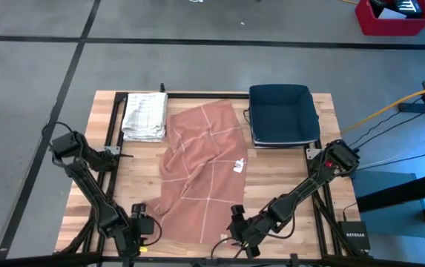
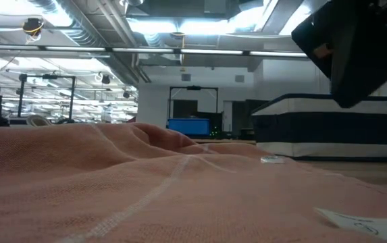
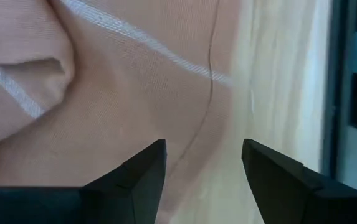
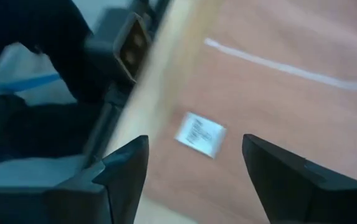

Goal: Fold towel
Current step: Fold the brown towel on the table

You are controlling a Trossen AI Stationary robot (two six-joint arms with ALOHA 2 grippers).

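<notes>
High view: towel [image 1: 197, 167] lies rumpled across the table [image 1: 286, 178], between a folded cloth [image 1: 145, 115] and a bin [image 1: 282, 113]. Left gripper [image 1: 144, 223] sits at the towel's near left corner, right gripper [image 1: 236, 226] at its near right corner; both stand open, holding nothing.

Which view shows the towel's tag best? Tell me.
The right wrist view: the tag lies there large on the towel, between the open right gripper fingers. The high view shows it as a speck; the low view, edge-on; the left wrist view, not at all.
</notes>
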